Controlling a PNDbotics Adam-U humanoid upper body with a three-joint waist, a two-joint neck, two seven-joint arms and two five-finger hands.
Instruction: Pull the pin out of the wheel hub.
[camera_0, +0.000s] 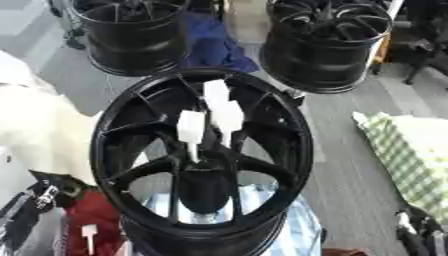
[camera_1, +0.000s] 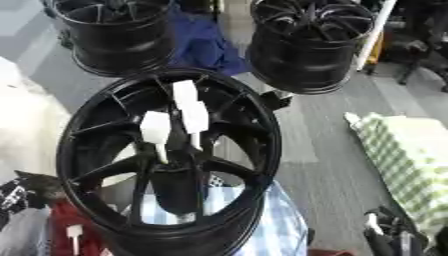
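A black spoked wheel hub (camera_0: 118, 125) stands tilted in the middle, its open face toward me. Three white pins stick up from its centre: a front left one (camera_0: 191, 131), one beside it (camera_0: 227, 117) and a taller one behind (camera_0: 215, 92). My left hand (camera_0: 39, 197) shows black and silver at the lower left corner, apart from the hub. At the lower right corner moves my right hand (camera_0: 420, 232), fingers up and straight, holding nothing. Neither hand touches a pin.
Two more black wheels stand at the back left (camera_0: 131, 35) and back right (camera_0: 324, 45), a blue cloth (camera_0: 214, 45) between them. A green checked cloth (camera_0: 411, 150) lies right. A striped cloth (camera_0: 302, 225) lies under the hub. Another white pin (camera_0: 88, 235) sits on a red thing (camera_0: 83, 212).
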